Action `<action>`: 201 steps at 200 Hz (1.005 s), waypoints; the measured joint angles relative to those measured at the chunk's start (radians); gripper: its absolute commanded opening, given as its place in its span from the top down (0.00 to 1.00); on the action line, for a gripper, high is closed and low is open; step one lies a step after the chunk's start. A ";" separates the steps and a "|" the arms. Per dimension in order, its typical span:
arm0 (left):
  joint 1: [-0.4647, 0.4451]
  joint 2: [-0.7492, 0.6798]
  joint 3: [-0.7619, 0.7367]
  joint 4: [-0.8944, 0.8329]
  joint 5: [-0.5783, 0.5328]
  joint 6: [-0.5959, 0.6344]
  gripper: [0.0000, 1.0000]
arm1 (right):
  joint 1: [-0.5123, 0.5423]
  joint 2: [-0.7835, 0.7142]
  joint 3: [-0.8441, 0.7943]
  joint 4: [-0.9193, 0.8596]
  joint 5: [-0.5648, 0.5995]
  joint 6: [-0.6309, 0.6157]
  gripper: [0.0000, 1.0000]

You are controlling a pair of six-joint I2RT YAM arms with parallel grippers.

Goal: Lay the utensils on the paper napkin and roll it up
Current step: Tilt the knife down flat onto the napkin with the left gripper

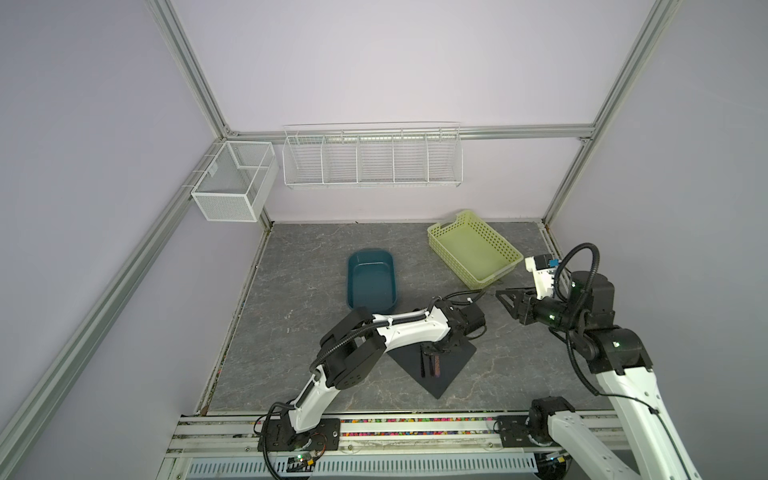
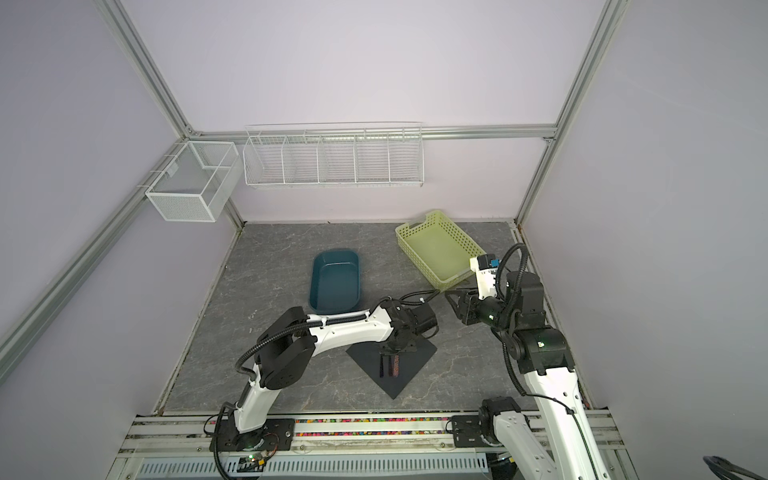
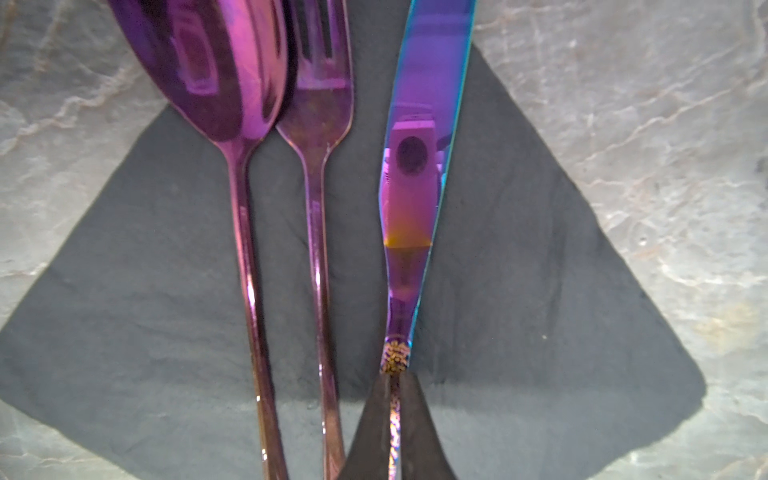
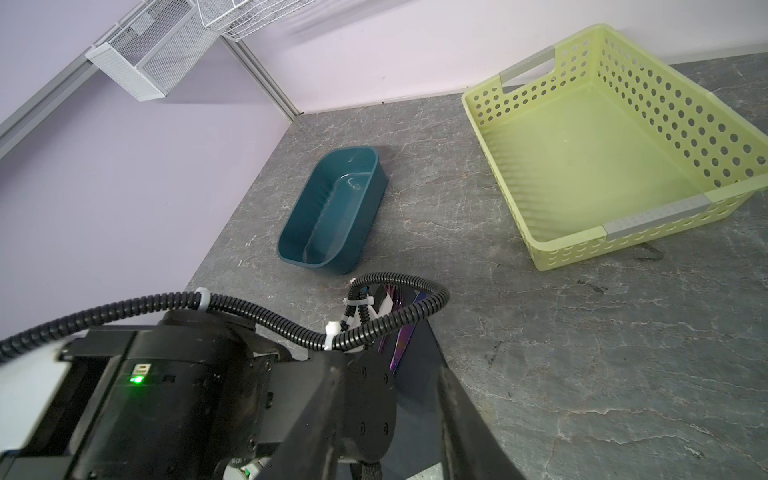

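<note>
While left pincer (image 3: 395, 376) grips knife (image 3: 415, 187), spoon (image 3: 208, 62), fork (image 3: 320, 104) alongside, napkin (image 3: 519, 291) beneath.

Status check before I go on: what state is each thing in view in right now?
napkin: flat, unrolled.
spoon: lying on the napkin.
fork: lying on the napkin, beside the spoon.
knife: over the napkin, handle pinched.
left gripper: shut on the knife handle.
right gripper: open, holding nothing.
tub: empty.
basket: empty.
</note>
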 measured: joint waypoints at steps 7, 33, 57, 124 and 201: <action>0.000 0.000 0.000 0.000 0.000 -0.003 0.92 | 0.000 0.000 0.000 -0.001 0.000 0.000 0.59; 0.000 0.000 0.000 -0.004 -0.003 -0.010 0.87 | 0.001 -0.001 0.000 -0.001 0.002 0.000 0.59; 0.000 0.000 0.000 -0.008 -0.003 -0.011 0.86 | 0.001 -0.003 0.000 -0.002 0.005 -0.001 0.59; 0.000 0.000 0.000 -0.011 -0.003 -0.010 0.82 | 0.007 -0.003 0.000 -0.005 0.009 -0.008 0.59; 0.000 0.001 0.005 -0.019 -0.010 -0.010 0.82 | 0.014 -0.005 0.000 -0.008 0.016 -0.012 0.59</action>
